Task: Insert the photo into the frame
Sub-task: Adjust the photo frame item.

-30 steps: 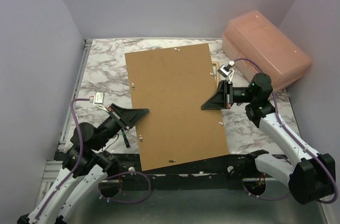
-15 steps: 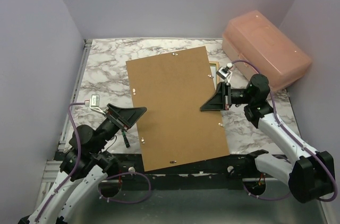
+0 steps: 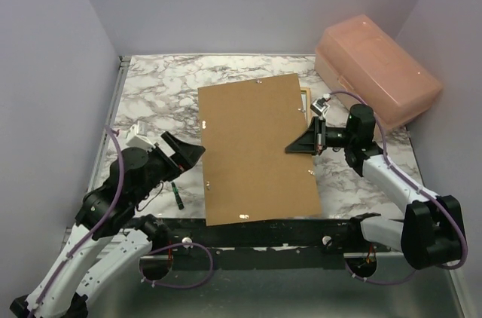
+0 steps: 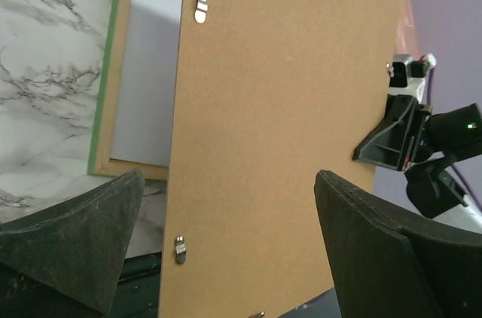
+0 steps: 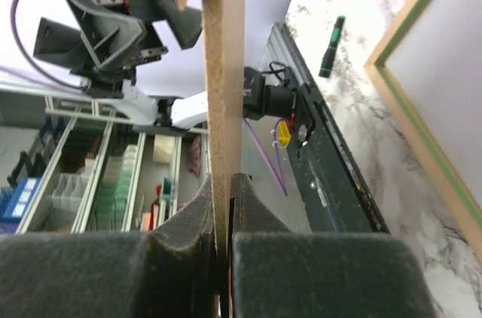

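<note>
The frame [image 4: 122,32] is seen lying flat on the marble surface [image 3: 151,92] beneath the brown backing board [image 3: 256,152], back up, with pale wood showing and a green edge. One corner is exposed past the board's far right edge. A pale blank panel [image 4: 147,69] is enclosed by its rails. Whether that is the photo's white reverse cannot be told.

The frame's long axis is judged to run roughly with the board's, away from the arm bases. The board is raised over the frame and is gripped at its right edge by the right pincer [image 3: 290,148], which is clamped tight on it. The left pincer [image 3: 199,151] is spread wide and holds nothing. It is placed just beside the board's left edge, and contact cannot be determined. Being free, it is judged the better placed for the frame below.

Small metal clips [image 4: 200,4] are fixed along the board's rim. A green marker [image 3: 176,197] lies near the board's left corner, and a pink box [image 3: 376,69] stands beyond its right edge. No legible writing is found.
</note>
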`<state>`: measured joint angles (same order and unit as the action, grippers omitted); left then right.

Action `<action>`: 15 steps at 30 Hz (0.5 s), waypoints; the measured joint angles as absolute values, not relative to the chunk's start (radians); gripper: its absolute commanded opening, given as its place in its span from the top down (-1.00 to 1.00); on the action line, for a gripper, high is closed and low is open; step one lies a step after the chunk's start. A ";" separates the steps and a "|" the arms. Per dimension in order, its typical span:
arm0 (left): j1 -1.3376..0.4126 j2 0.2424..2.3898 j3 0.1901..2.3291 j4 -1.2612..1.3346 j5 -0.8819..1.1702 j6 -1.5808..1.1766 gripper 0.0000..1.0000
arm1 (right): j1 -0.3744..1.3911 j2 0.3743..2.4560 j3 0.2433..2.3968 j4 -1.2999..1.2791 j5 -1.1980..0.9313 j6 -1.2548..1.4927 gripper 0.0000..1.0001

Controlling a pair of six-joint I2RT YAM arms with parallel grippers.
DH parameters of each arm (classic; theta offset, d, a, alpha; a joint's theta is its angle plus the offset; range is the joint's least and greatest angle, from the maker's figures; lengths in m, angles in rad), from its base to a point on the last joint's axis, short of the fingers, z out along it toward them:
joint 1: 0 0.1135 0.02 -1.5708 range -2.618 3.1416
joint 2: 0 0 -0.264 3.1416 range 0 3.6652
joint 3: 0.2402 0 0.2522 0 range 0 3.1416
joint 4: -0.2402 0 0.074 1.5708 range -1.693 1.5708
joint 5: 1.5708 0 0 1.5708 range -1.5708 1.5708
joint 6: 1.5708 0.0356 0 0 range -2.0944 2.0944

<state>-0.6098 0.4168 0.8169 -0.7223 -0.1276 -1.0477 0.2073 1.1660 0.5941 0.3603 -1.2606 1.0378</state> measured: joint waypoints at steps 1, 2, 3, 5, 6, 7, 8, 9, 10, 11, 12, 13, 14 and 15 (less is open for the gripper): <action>-0.610 0.447 0.832 -0.736 -0.127 -1.035 -0.91 | 0.195 1.176 0.593 0.352 -1.256 1.029 0.99; -0.610 0.479 0.846 -0.749 -0.127 -1.021 -0.90 | 0.181 1.185 0.591 0.347 -1.253 1.021 0.99; -0.609 0.513 0.858 -0.759 -0.127 -1.007 -0.89 | 0.166 1.194 0.589 0.343 -1.249 1.015 0.99; -0.606 0.569 0.879 -0.776 -0.125 -0.982 -0.87 | 0.133 1.212 0.582 0.337 -1.245 1.005 0.99; -0.601 0.612 0.891 -0.787 -0.119 -0.963 -0.85 | 0.118 1.219 0.580 0.334 -1.243 1.000 0.99; -0.597 0.637 0.897 -0.791 -0.116 -0.954 -0.84 | 0.106 1.227 0.577 0.330 -1.241 0.997 0.99; -0.591 0.666 0.903 -0.797 -0.110 -0.941 -0.82 | 0.096 1.233 0.574 0.327 -1.238 0.993 0.99; -0.584 0.701 0.907 -0.799 -0.102 -0.927 -0.80 | 0.086 1.240 0.573 0.321 -1.234 0.987 0.99; -0.579 0.727 0.908 -0.800 -0.093 -0.916 -0.74 | 0.080 1.245 0.572 0.313 -1.228 0.980 0.99; -0.571 0.757 0.908 -0.801 -0.084 -0.904 -0.66 | 0.076 1.251 0.572 0.305 -1.221 0.971 0.99; -0.562 0.787 0.907 -0.801 -0.067 -0.891 -0.60 | 0.074 1.256 0.572 0.295 -1.215 0.962 0.99; -0.555 0.807 0.905 -0.800 -0.057 -0.882 -0.60 | 0.071 1.261 0.573 0.284 -1.211 0.949 0.99; -0.548 0.829 0.900 -0.794 -0.038 -0.871 -0.57 | 0.068 1.266 0.573 0.272 -1.205 0.939 0.99; -0.535 0.858 0.893 -0.784 -0.019 -0.856 -0.48 | 0.066 1.271 0.573 0.257 -1.196 0.925 0.99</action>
<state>-0.5354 0.8577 0.8932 -0.7837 -0.0193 -0.8562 0.0658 1.2713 0.5728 0.2569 -1.1965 0.9245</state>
